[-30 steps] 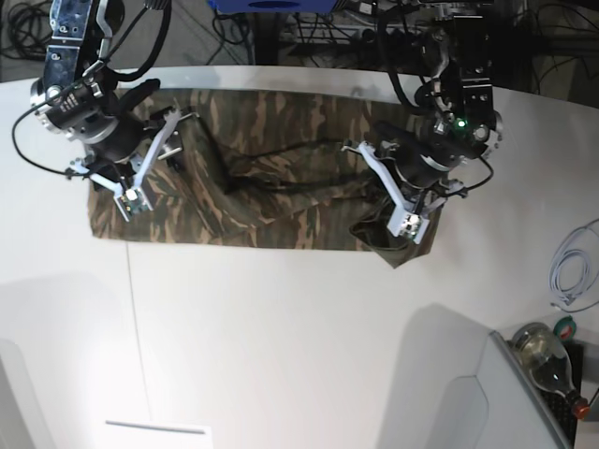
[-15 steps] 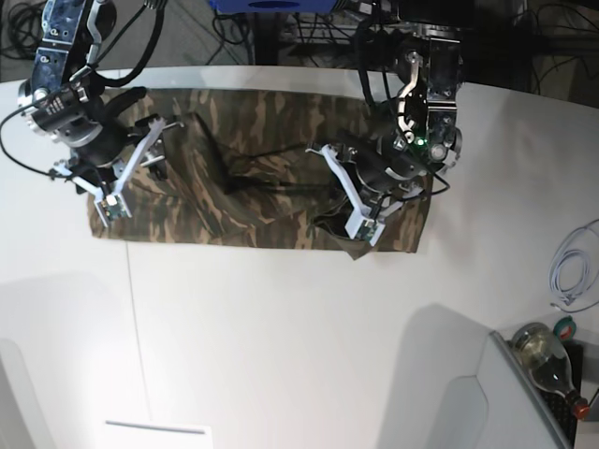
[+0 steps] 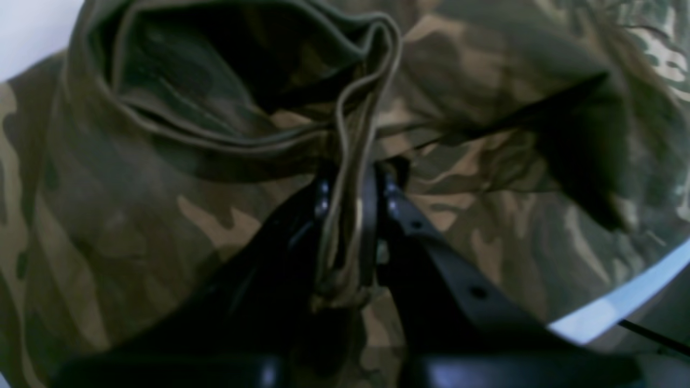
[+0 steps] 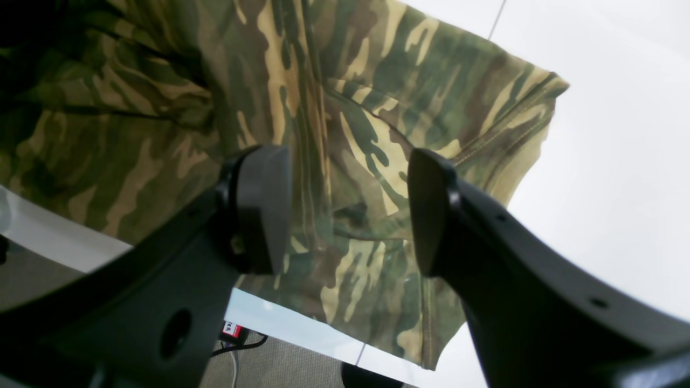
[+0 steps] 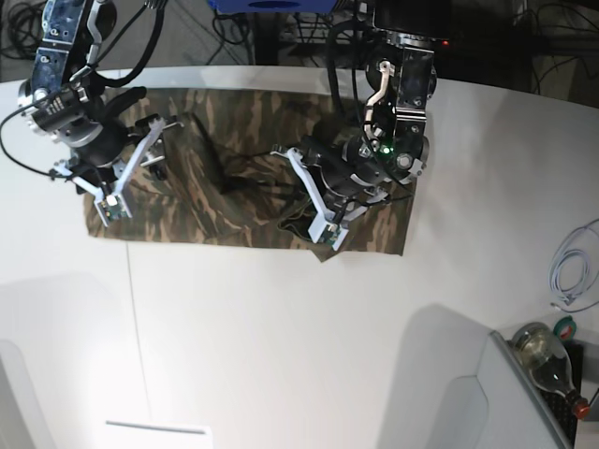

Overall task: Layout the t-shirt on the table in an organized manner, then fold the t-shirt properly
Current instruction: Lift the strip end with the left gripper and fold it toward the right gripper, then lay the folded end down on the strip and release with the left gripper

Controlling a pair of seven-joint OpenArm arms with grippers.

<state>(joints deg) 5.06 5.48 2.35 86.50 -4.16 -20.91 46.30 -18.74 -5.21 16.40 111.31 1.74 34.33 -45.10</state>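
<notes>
The camouflage t-shirt [image 5: 243, 131] lies spread across the far part of the white table [image 5: 281, 355]. My left gripper [image 5: 328, 232] is shut on a bunched fold of the t-shirt's right side. That fold is lifted over the middle of the t-shirt. In the left wrist view the t-shirt [image 3: 485, 81] is pinched between the closed fingers of the left gripper [image 3: 350, 183], and a hemmed opening hangs just beyond them. My right gripper [image 5: 117, 196] hovers open over the t-shirt's left end. In the right wrist view the right gripper [image 4: 347, 210] holds nothing, with flat cloth [image 4: 377, 108] beneath it.
A thin dark seam [image 5: 131, 327] crosses the table. A coiled white cable [image 5: 571, 271] and a bottle [image 5: 547, 355] sit at the right edge. Dark cables and equipment [image 5: 281, 28] lie behind the far edge. Pale rounded shapes [image 5: 449, 393] rise along the near edge.
My left gripper has carried the shirt's right end leftward over the body, so the shirt looks shorter on that side. The right gripper shifted slightly left, then held still.
</notes>
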